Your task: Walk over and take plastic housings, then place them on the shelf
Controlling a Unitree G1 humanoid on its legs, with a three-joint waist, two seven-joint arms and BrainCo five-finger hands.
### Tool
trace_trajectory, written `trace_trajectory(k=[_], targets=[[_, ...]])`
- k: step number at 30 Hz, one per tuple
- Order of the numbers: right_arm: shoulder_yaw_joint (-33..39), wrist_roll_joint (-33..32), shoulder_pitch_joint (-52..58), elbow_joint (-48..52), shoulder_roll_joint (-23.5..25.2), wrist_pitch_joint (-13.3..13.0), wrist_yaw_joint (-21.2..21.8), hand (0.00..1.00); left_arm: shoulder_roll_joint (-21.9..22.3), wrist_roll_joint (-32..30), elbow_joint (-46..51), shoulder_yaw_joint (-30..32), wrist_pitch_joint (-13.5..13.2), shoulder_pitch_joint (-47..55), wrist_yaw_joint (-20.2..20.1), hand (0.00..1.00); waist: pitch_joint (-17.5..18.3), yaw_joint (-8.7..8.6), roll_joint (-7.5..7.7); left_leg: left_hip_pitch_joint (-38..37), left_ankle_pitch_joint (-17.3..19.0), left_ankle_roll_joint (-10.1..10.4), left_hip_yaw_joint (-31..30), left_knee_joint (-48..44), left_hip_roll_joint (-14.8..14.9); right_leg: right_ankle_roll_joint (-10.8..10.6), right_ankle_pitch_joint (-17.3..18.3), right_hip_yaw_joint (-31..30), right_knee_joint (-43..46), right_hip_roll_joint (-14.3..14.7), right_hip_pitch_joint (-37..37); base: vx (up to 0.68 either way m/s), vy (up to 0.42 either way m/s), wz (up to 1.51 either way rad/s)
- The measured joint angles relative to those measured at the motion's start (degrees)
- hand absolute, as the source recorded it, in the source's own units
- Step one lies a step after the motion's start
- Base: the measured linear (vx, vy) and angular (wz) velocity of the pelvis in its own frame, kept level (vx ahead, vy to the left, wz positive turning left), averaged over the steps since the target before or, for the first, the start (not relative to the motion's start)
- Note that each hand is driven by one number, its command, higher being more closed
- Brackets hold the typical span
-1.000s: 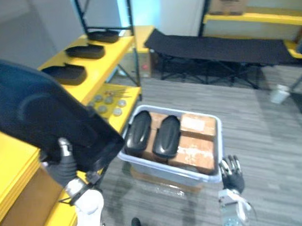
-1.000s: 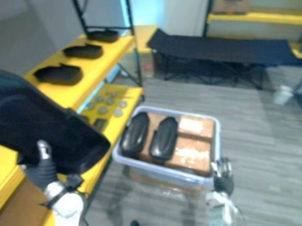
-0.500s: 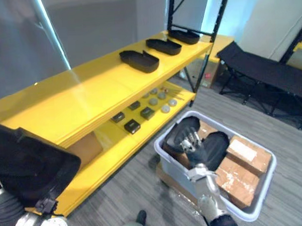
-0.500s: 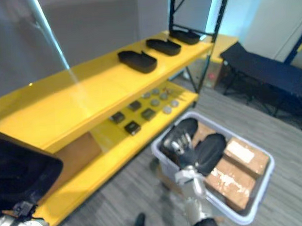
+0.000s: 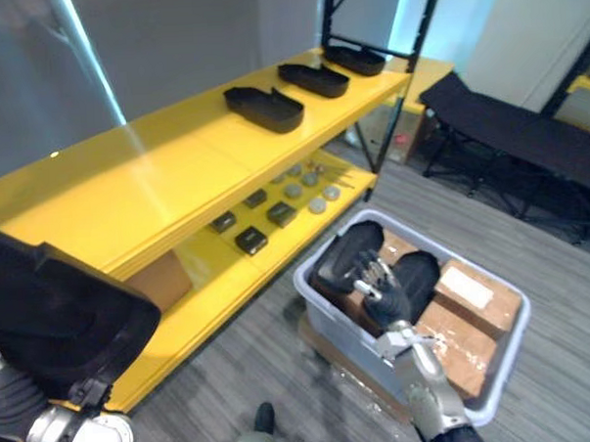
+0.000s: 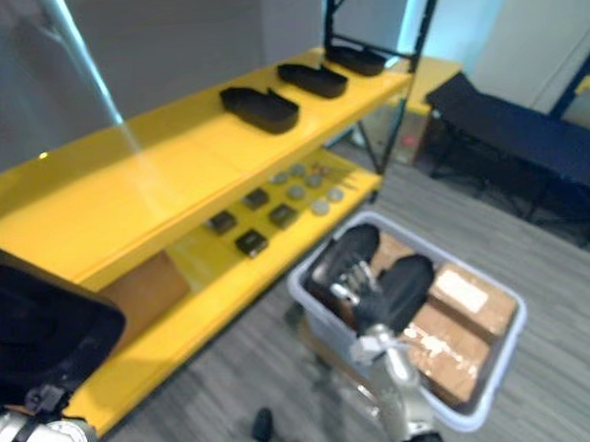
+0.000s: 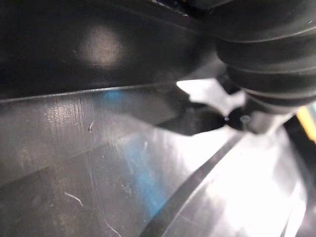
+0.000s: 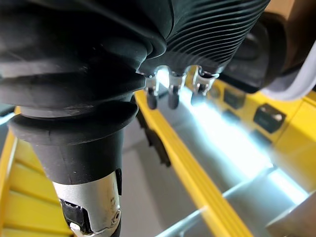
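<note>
1. Nearest, at 8 o'clock in the head views, the large black moulded plastic housing (image 5: 59, 310) rides on the left hand (image 5: 11, 402). The shell hides the grip, so I cannot tell whether that hand is clenched. The left wrist view sits right against the housing's glossy inner wall.
2. At 5 o'clock the right hand (image 5: 385, 301) hangs over the pale grey plastic bin (image 5: 316, 303), fingers (image 5: 372, 274) released and spread, holding nothing. Whether they touch the parts beneath is unclear.
3. A second ago the view had the bin dead ahead. The whole picture has since swung, so the head has turned to face the long yellow two-tier shelf (image 5: 127, 194); over the last half second it barely shifted. I judge the walk nearly over, with placing next.
4. In the bin lie two more black oval housings (image 5: 347, 250) beside brown cardboard boxes (image 5: 472, 294), so further trips look likely.
5. The shelf's upper board is bare from 9 to 11 o'clock, and three black housings (image 5: 264, 107) line its far end toward 12. Its front edge runs just beyond the carried housing and must be cleared. Small dark parts (image 5: 250, 241) sit on the lower board. The striped grey floor (image 5: 233, 370) between shelf and bin is a narrow lane.
6. Farthest, at 2 o'clock, stands a black folding cot (image 5: 512, 133)
</note>
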State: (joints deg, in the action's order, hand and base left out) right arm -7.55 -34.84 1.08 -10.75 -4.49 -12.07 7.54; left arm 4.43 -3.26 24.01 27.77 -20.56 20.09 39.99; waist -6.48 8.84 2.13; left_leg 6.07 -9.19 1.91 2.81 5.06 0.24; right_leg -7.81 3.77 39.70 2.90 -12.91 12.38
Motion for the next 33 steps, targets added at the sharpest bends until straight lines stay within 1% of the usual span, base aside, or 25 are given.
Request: trace_trajectory(k=[1, 2, 4, 5, 6, 7, 8, 9, 10, 12, 14, 15, 16, 17, 20, 21, 23, 24, 25, 26, 27, 28, 29, 31, 33], targets=[[0.5, 0.0, 0.0, 0.5, -0.1, -0.1, 0.1, 0.00, -0.1, -0.1, 1.0, -0.7, -0.9, -0.3, -1.3, 1.00, -0.3, -0.08, -0.32, 0.0, 0.0, -0.1, 0.8, 0.0, 0.0, 0.7, 0.7, 0.3, 0.9, -0.4, -0.1, -0.01, 0.074, 0.29], [1.5, 0.1, 0.0, 0.7, -0.1, -0.5, 0.1, 0.00, -0.7, -0.6, 2.4, -1.9, -2.0, -1.3, -3.3, 1.00, -0.9, -0.17, -0.50, 0.0, 0.1, -0.2, 1.0, 0.0, -0.3, 2.1, 2.1, 0.6, 2.6, -1.0, -0.3, -0.02, 0.060, 0.38], [3.0, 1.4, 0.0, 1.2, -0.1, -0.7, 0.1, 0.00, -3.8, -2.0, 3.1, -3.8, -3.5, -3.9, -6.3, 1.00, -1.8, -0.40, -0.11, 0.1, 0.1, -0.5, 0.4, 0.0, -1.0, 2.5, 4.6, 0.2, 5.6, -2.1, -0.5, -0.03, 0.031, 0.44], [3.8, 2.5, 0.2, 1.2, -0.1, -1.0, 0.1, 0.00, -6.5, -2.1, 3.1, -4.9, -4.0, -5.4, -8.2, 1.00, -2.0, -1.13, 0.21, 0.3, -0.1, -0.7, -1.2, 0.0, -1.5, 4.3, 5.9, -2.3, 6.8, -1.9, -0.6, -0.02, -0.002, 0.56], [4.2, 2.7, 0.4, 1.5, -0.1, -1.4, 0.1, 0.00, -7.9, -2.1, 3.0, -5.4, -4.4, -6.2, -9.2, 1.00, -2.1, -1.87, 0.45, 0.6, -0.2, -0.9, -2.5, 0.0, -2.0, 5.2, 6.4, -4.7, 7.3, -1.7, -0.5, 0.00, -0.006, 1.10], [5.6, 2.9, 1.4, 2.9, -0.4, -2.0, 0.1, 0.00, -10.3, -2.2, 2.5, -7.1, -5.1, -8.2, -10.9, 1.00, -2.1, -3.86, 0.65, 1.4, -0.5, -1.3, -5.1, 0.0, -2.8, 4.8, 6.1, -9.3, 8.6, -1.3, -0.6, 0.04, 0.000, 1.50], [7.2, 3.0, 2.4, 4.0, -1.0, -2.9, 0.2, 0.00, -12.4, -2.3, 1.3, -8.7, -6.1, -10.7, -12.7, 1.00, -2.2, -4.84, 0.65, 2.0, -0.7, -1.5, -6.1, 0.0, -2.9, 4.4, 5.9, -13.2, 10.4, -0.8, -1.0, 0.06, -0.001, 1.52], [7.9, 3.0, 2.6, 4.3, -1.4, -3.1, 0.2, 0.00, -13.3, -2.2, 0.6, -9.1, -6.8, -11.7, -13.6, 1.00, -2.2, -5.06, 0.76, 2.2, -1.1, -1.7, -6.2, -0.1, -2.8, 4.4, 5.9, -14.6, 11.3, -0.5, -1.2, 0.08, -0.025, 1.25], [9.0, 3.0, 2.7, 4.4, -2.1, -3.3, 0.5, 0.00, -14.5, -2.1, -0.5, -9.7, -7.7, -12.8, -15.2, 1.00, -2.3, -4.99, 0.88, 2.4, -2.5, -1.8, -7.1, -0.3, -2.7, 4.3, 5.9, -16.4, 12.8, 0.0, -1.1, 0.09, -0.072, 0.83], [10.2, 2.9, 2.5, 4.9, -3.0, -3.4, 1.9, 0.00, -15.3, -2.1, -1.8, -10.8, -7.8, -13.2, -16.6, 1.00, -2.3, -4.59, 1.05, 2.4, -3.8, -1.6, -8.9, -0.4, -2.9, 4.3, 6.7, -16.3, 14.0, 0.2, -0.8, 0.10, -0.106, 0.65], [10.1, 3.1, 0.3, 5.1, -3.7, -3.9, 4.2, 0.00, -15.3, -1.4, -3.1, -11.0, -7.7, -13.2, -18.9, 1.00, -2.6, -3.58, 0.91, 2.4, -4.5, -1.2, -9.7, -0.4, -3.2, 5.8, 9.0, -16.5, 12.1, 0.7, 0.2, 0.06, -0.125, 0.23], [10.1, 3.1, -0.3, 5.1, -3.7, -4.0, 4.5, 0.00, -15.3, -1.3, -3.2, -11.0, -7.7, -13.2, -19.3, 1.00, -2.7, -3.36, 0.73, 2.4, -4.7, -1.1, -9.7, -0.4, -3.1, 5.8, 9.1, -16.5, 11.2, 1.0, 0.7, -0.01, -0.121, 0.03], [10.0, 3.1, -1.5, 5.1, -3.9, -4.2, 5.1, 0.00, -15.3, -1.2, -3.2, -11.2, -7.7, -13.2, -20.2, 1.00, -3.0, -3.30, 0.25, 2.4, -5.3, -0.5, -9.6, -0.4, -2.9, 5.2, 9.3, -16.7, 9.2, 1.9, 2.0, -0.07, -0.124, -0.02], [9.9, 3.1, -2.3, 5.1, -4.3, -4.4, 5.1, 0.00, -15.3, -1.2, -3.2, -11.6, -7.8, -12.9, -21.0, 1.00, -3.5, -3.20, -0.43, 2.1, -5.8, 0.0, -9.2, -0.4, -2.4, 3.9, 10.0, -17.0, 8.6, 2.4, 2.5, -0.10, -0.126, -0.05], [9.5, 3.1, -2.3, 5.3, -5.5, -4.4, 5.2, 0.00, -15.3, -1.2, -3.2, -13.0, -8.2, -11.5, -21.4, 1.00, -4.4, -3.31, -2.06, 1.7, -6.2, 0.6, -8.1, -0.4, -1.1, 1.3, 11.7, -18.0, 8.5, 3.6, 2.7, -0.17, -0.101, -0.20], [9.6, 3.0, -2.1, 5.3, -5.7, -4.4, 5.2, 0.00, -15.2, -1.2, -3.2, -13.1, -8.5, -11.0, -21.4, 1.00, -4.9, -3.56, -2.78, 1.8, -6.0, 0.5, -7.5, -0.4, -0.3, 0.4, 13.0, -18.0, 8.5, 4.1, 2.7, -0.21, -0.108, -0.05], [9.6, 2.6, -0.6, 5.3, -6.3, -4.4, 5.2, 0.00, -14.8, -1.2, -3.2, -13.5, -8.9, -9.8, -21.4, 1.00, -5.6, -5.04, -4.23, 2.0, -5.4, 0.8, -5.0, -1.4, 1.8, 1.5, 13.9, -17.4, 10.4, 5.4, 2.2, -0.22, -0.084, 0.08], [9.6, 2.4, 0.4, 5.3, -6.3, -4.4, 5.5, 0.00, -14.7, -1.2, -3.2, -13.5, -9.3, -8.7, -21.2, 1.00, -5.7, -4.94, -4.39, 2.1, -3.7, 1.2, -3.9, -2.6, 2.5, 2.0, 14.3, -17.6, 11.3, 5.5, 2.1, -0.16, -0.037, 0.04], [9.6, 2.3, 0.8, 5.3, -6.2, -4.4, 5.9, 0.00, -14.5, -1.1, -3.2, -13.5, -9.3, -8.2, -21.1, 1.00, -5.7, -4.97, -4.35, 2.4, -2.0, 1.6, -3.2, -3.4, 2.6, 2.4, 14.5, -17.6, 11.4, 5.4, 2.0, -0.14, -0.005, 0.01], [9.6, 2.1, 1.4, 5.6, -6.2, -4.4, 6.6, 0.00, -13.9, -1.2, -3.2, -13.5, -9.5, -7.7, -21.0, 1.00, -5.7, -4.99, -3.69, 3.9, 1.4, 1.9, -1.7, -5.5, 2.8, 2.9, 14.7, -17.1, 11.4, 4.2, 1.4, -0.06, 0.042, 0.06], [9.6, 2.0, 1.5, 5.6, -6.0, -4.4, 6.9, 0.00, -13.5, -1.2, -3.1, -13.5, -9.6, -7.7, -20.9, 1.00, -6.1, -5.05, -3.23, 4.9, 1.9, 0.7, -0.8, -7.7, 2.7, 2.9, 14.8, -17.2, 11.8, 3.8, 1.0, -0.07, 0.064, -0.01], [9.7, 1.8, 1.5, 5.6, -5.9, -4.4, 7.3, 0.00, -12.7, -1.2, -3.1, -13.5, -9.6, -7.5, -20.8, 1.00, -5.8, -4.72, -4.27, 5.9, 2.8, -0.8, -0.3, -14.0, 2.6, 2.7, 15.0, -17.6, 12.4, 3.7, 0.6, -0.04, 0.050, 0.01], [9.5, 1.8, 1.6, 5.6, -5.3, -4.5, 7.5, 0.00, -12.6, -1.2, -3.0, -13.3, -9.6, -6.9, -20.3, 1.00, -5.8, -4.88, -4.33, 5.9, 2.9, 0.3, -0.3, -15.0, 2.0, 2.1, 15.6, -17.6, 13.4, 3.5, 0.6, -0.01, 0.040, 0.05], [8.7, 1.8, 1.8, 5.6, -3.9, -5.2, 7.6, 0.00, -12.3, -1.3, -2.8, -13.3, -9.6, -6.5, -20.2, 1.00, -6.2, -4.82, -3.20, 6.0, 3.2, 0.2, -0.3, -15.4, 0.6, 1.3, 15.6, -17.1, 14.1, 1.8, 0.7, 0.05, 0.067, 0.13], [8.4, 1.9, 1.8, 5.6, -2.6, -5.4, 7.6, 0.00, -12.3, -1.3, -2.4, -13.1, -9.6, -6.5, -20.2, 1.00, -6.7, -4.42, -2.26, 6.1, 3.8, 0.0, -0.3, -15.7, -0.3, 1.2, 15.9, -16.6, 14.0, 0.9, 1.1, 0.07, 0.062, 0.14]])
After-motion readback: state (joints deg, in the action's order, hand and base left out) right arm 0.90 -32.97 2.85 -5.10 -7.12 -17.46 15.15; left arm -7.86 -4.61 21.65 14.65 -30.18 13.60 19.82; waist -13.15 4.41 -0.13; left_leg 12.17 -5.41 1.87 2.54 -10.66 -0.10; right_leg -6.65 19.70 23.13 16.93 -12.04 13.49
